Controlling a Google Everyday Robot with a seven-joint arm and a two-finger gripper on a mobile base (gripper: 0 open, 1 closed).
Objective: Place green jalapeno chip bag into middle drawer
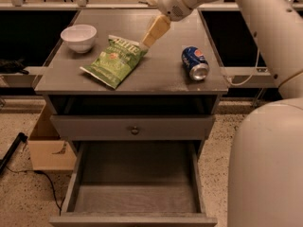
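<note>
- Camera view: crinkly green bag [116,60] lies flat on smooth grey worktop [163,77].
- Tan end effector [147,41] at bag's top edge; bag not gripped.
- Boxy drawer [135,190] open below bag.

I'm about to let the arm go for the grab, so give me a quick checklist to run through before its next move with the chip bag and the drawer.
1. Middle drawer pulled out, floor showing: ok.
2. Green jalapeno chip bag flat on the cabinet top, nothing on it: ok.
3. Gripper at the bag's far corner, on the can's side: ok.
4. Bag gripped: no.
5. Blue soda can on its side, apart from the bag: ok.
6. White bowl apart from the bag: ok.
</note>
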